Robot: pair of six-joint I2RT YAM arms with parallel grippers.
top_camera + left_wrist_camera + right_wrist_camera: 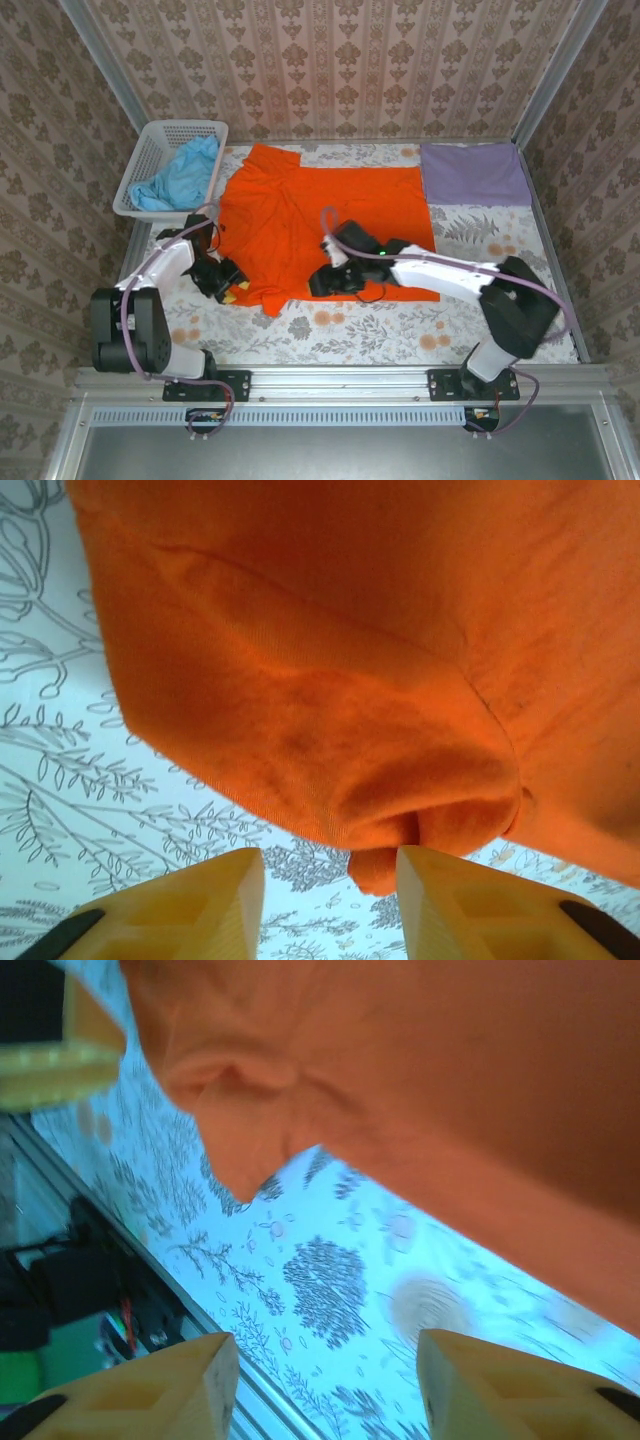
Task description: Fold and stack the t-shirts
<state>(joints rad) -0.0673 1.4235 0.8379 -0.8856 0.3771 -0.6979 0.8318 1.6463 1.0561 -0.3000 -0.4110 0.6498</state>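
Observation:
The bright orange t-shirt [320, 215] lies spread flat in the middle of the table. At its front left corner is my left gripper [228, 283]. In the left wrist view this gripper [330, 865] is open, and a small bunched fold of the orange t-shirt [350, 660] hangs between its yellow fingertips without being pinched. At the shirt's front edge my right gripper [325, 280] stands open [330, 1345] over the floral cloth, with the orange hem [450, 1080] just beyond it. The lavender t-shirt [475, 172] lies folded at the back right. The light blue t-shirt [185, 175] is crumpled in the basket.
The white lattice basket [150, 150] stands at the back left corner. A floral cloth [350, 325] covers the table, bare along the front. A metal rail [350, 378] runs along the near edge. The other arm's yellow finger [50, 1050] shows at the right wrist view's top left.

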